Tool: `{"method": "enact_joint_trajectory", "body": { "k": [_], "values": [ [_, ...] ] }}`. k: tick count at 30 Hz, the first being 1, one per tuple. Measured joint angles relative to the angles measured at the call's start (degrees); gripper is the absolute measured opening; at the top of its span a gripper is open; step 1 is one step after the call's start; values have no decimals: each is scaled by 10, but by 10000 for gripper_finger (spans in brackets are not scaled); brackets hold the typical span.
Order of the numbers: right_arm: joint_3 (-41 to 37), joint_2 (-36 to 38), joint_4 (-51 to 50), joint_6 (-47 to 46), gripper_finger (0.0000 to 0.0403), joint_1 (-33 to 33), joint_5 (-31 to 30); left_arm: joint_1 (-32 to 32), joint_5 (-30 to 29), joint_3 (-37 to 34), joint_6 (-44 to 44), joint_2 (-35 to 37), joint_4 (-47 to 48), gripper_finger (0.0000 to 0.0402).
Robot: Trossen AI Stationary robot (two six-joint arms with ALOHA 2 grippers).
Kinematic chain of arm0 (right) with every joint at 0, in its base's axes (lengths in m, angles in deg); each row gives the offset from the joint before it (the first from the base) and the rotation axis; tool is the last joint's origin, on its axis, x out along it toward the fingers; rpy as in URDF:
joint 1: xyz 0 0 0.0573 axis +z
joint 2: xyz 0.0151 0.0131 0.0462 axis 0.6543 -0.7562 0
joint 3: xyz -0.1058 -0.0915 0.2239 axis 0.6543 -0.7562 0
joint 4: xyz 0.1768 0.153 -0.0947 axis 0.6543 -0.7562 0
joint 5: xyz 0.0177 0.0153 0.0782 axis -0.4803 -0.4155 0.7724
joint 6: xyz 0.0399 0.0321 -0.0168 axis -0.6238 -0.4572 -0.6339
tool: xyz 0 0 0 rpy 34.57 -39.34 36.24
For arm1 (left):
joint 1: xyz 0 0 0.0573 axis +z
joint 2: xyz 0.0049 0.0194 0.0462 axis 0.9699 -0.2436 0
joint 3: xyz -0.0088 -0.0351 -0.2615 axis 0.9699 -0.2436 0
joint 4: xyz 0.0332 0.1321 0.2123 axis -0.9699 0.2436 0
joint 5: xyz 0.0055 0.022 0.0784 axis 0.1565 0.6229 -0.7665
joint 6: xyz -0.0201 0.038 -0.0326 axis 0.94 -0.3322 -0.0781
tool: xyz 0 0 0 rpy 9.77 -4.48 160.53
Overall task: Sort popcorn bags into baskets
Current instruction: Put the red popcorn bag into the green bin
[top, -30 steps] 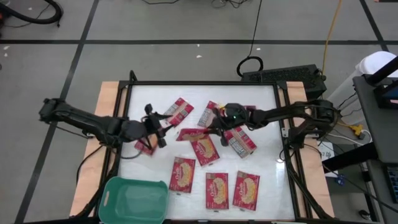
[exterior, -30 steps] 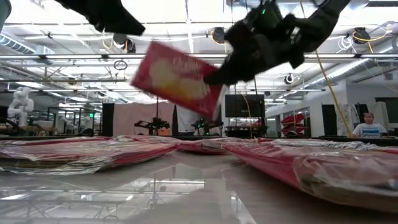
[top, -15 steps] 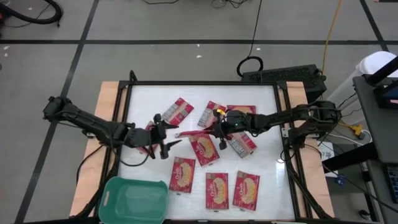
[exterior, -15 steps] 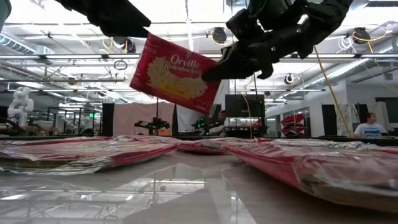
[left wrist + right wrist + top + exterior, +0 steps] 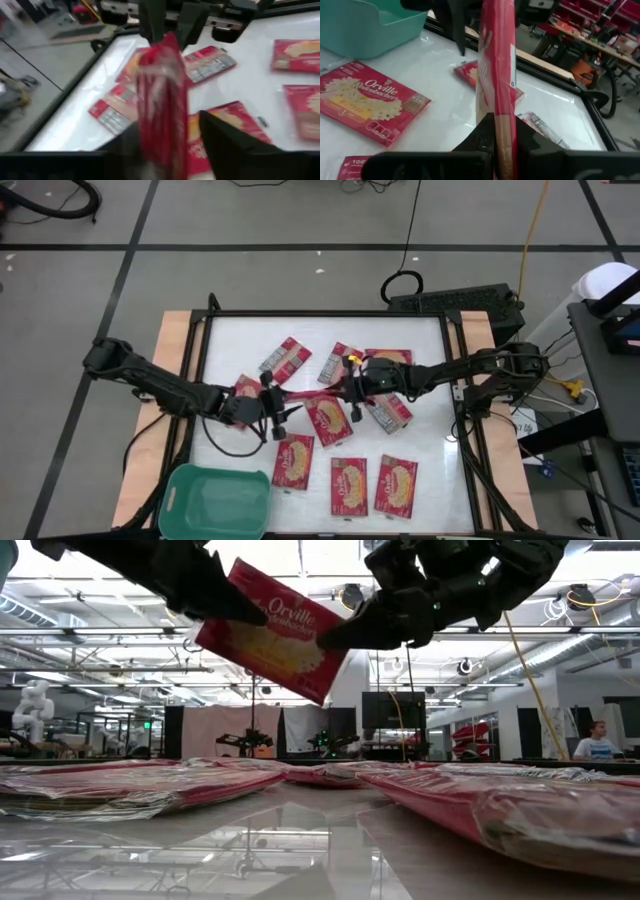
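Red plastic film is all we see between the two claws: one popcorn bag [image 5: 268, 632] held in the air above the middle of the white surface [image 5: 420, 345]. The right claw [image 5: 347, 393] is clamped on one end of it, fingers pressed flat on both faces in its own wrist view. The left claw [image 5: 272, 408] sits at the bag's other end with its fingers spread to either side; we cannot tell whether they touch the film. From above we see the bag only edge-on as a thin red strip, its long axis running from one claw to the other. In the low view its printed face shows, tilted, both ends covered by dark fingers. Other bags [image 5: 347, 484] lie flat on the surface around and below it, several partly covered by the arms. The teal basket [image 5: 215, 501] sits at the surface's near left corner, well apart from the held bag.
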Motion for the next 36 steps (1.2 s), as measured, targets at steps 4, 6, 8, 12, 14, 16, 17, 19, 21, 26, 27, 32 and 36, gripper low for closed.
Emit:
{"method": "enact_joint_trajectory", "body": {
  "k": [4, 6, 8, 12, 14, 16, 17, 19, 21, 26, 27, 32, 36],
  "values": [
    [1, 0, 4, -53, 18, 0, -52, 1, -41, 0, -22, -1, 0, 32],
    [2, 0, 5, -93, 31, 2, -109, 2, -56, 0, -44, 5, 0, 19],
    [2, 5, 2, -145, 51, 2, -157, 1, -75, 0, -65, 15, 2, 25],
    [1, 26, -13, -258, 105, -1, -211, -3, -136, 0, -121, 46, 31, 33],
    [0, 39, -22, -335, 132, -1, -242, -7, -169, 0, -155, 63, 51, 26],
    [0, 53, -30, -415, 155, -1, -252, -11, -204, 0, -183, 79, 62, 20],
    [-2, 54, -25, -456, 165, -1, -255, -13, -222, 0, -197, 84, 62, 20],
    [-8, 51, 8, -515, 181, 1, -254, -13, -247, 0, -229, 87, 56, 20],
    [-16, 41, 66, -551, 192, 7, -247, -11, -259, 0, -276, 77, 39, 20],
    [-25, 7, 183, -620, 212, 31, -222, -12, -291, 0, -423, 25, -68, 21],
    [-25, 3, 190, -633, 215, 35, -222, -15, -301, 0, -463, 14, -96, 21],
    [-26, -21, 258, -680, 218, 50, -220, -24, -350, 0, -641, -55, -247, 20],
    [-26, -29, 268, -685, 214, 44, -263, -16, -352, 0, -724, -103, -327, 21]
  ]
}}
